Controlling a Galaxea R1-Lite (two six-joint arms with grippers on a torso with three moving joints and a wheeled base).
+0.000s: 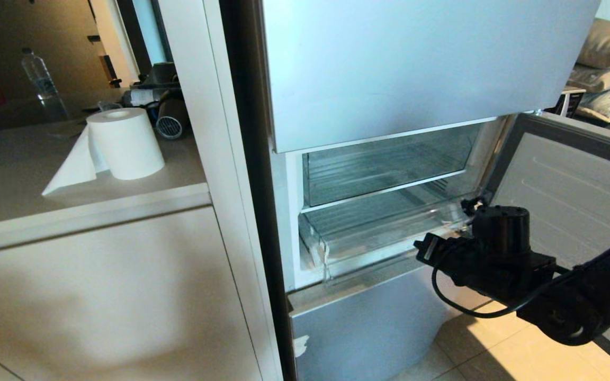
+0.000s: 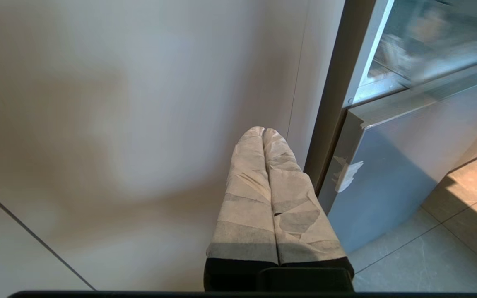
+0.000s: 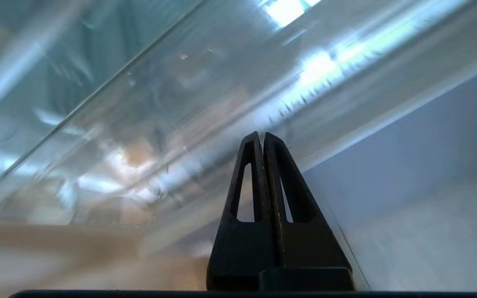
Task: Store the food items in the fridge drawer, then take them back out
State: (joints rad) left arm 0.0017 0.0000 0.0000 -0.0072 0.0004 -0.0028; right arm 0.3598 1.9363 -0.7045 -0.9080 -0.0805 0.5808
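From the head camera, one open fridge compartment holds two clear drawers stacked, the lower fridge drawer [image 1: 374, 235] partly pulled out, and the right gripper [image 1: 450, 225] reaches toward that drawer's right front corner, likely to push it closed; no food item shows. Beside the cabinet, the left gripper [image 2: 263, 131], one pair of taped fingers pressed together, hangs parked and empty. Close to the drawer's clear wall, the right gripper's two black fingers [image 3: 250, 165] are pinched together, holding nothing.

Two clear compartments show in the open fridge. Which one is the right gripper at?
The lower one, the fridge drawer: shallow, ribbed floor, chipped front wall. The right gripper, shut, points at its front; the upper clear compartment sits above, farther back.
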